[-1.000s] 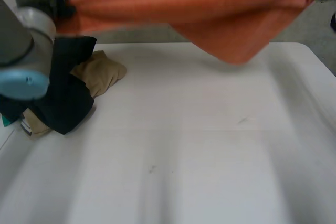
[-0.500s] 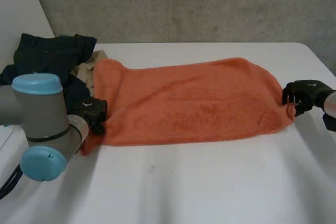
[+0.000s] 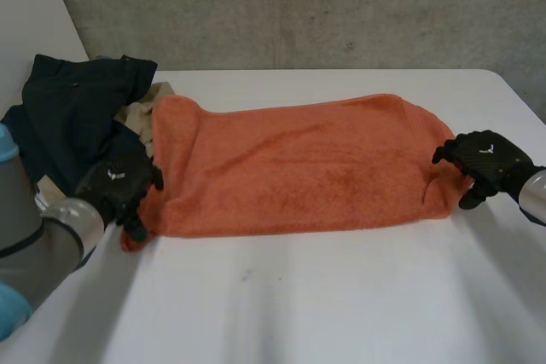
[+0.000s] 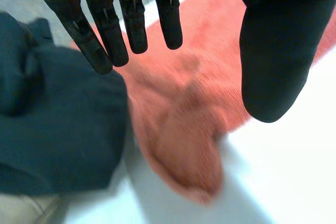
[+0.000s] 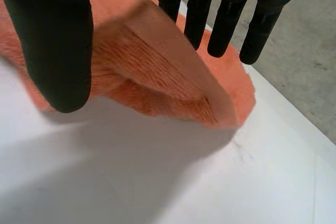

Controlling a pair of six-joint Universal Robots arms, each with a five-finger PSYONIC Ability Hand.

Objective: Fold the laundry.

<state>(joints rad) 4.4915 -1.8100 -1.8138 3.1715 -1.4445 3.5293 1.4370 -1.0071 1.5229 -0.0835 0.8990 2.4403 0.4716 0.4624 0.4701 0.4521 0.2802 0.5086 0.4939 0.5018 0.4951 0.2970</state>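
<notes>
One towel (image 3: 299, 168) btwn L hand (image 3: 115, 185), R hand (image 3: 482, 156).

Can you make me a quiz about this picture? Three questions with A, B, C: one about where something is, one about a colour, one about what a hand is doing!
1. Where is the dark blue garment?
A) beside the end of the towel near the left hand
B) on the towel's middle
C) on the floor

2. What colour is the towel?
A) green
B) orange
C) white

3. How are the left hand's fingers?
A) curled in a fist
B) pinching the towel
C) straight and open

Answers:
1 A: the head view shows it heaped beside that end.
2 B: it lies orange on the white table.
3 C: the left wrist view shows straight fingers above the towel, thumb apart.
</notes>
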